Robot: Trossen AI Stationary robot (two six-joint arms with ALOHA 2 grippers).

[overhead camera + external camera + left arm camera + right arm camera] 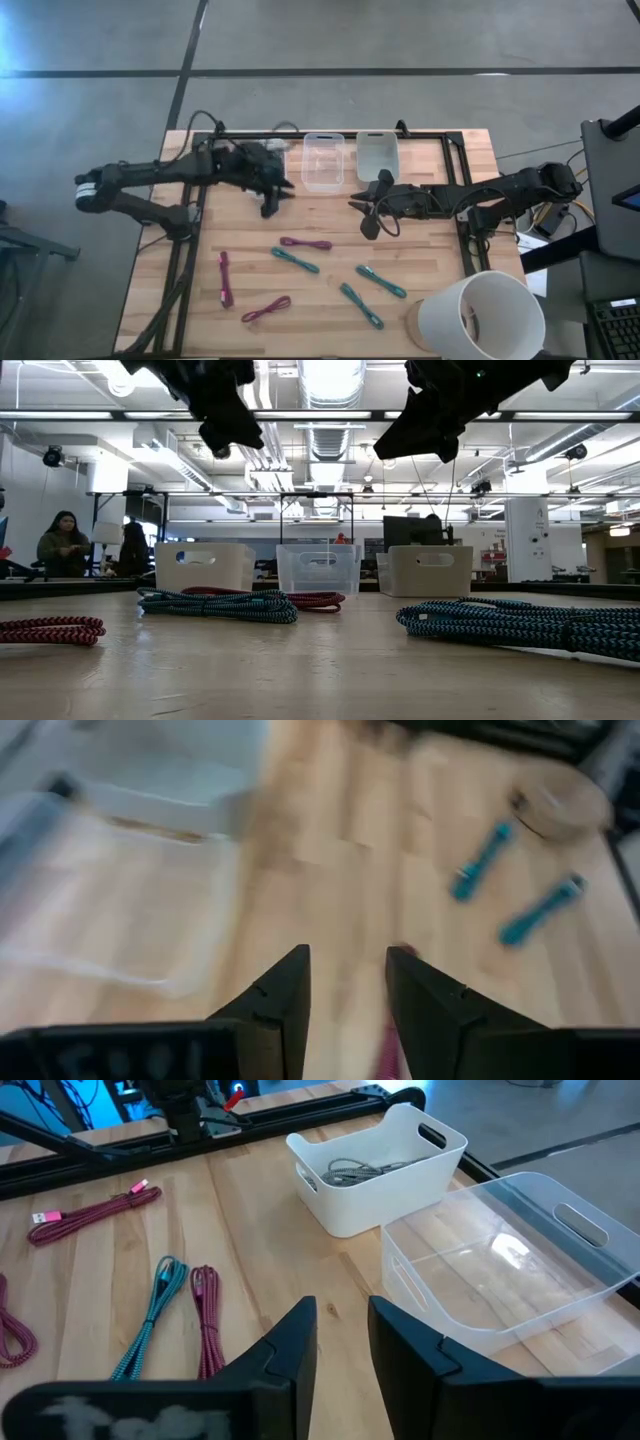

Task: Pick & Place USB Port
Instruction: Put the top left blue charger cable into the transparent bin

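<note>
Several coiled USB cables lie flat on the wooden table: magenta ones point(306, 243), point(225, 278), point(265, 309) and teal ones point(295, 260), point(380, 281), point(360, 305). A grey cable point(355, 1172) lies inside a white bin point(385, 1170). My left gripper point(275, 195) point(348, 955) hangs open above the table next to the clear bin point(323, 160), with nothing between its fingers. My right gripper point(368, 215) point(343, 1305) hovers nearly closed in front of the bins, also with nothing between its fingers.
A second white bin point(377, 155) stands to the right of the clear one at the far edge. A big white cup point(480, 315) on a round coaster sits at the near right corner. A black metal frame point(460, 190) borders the work area.
</note>
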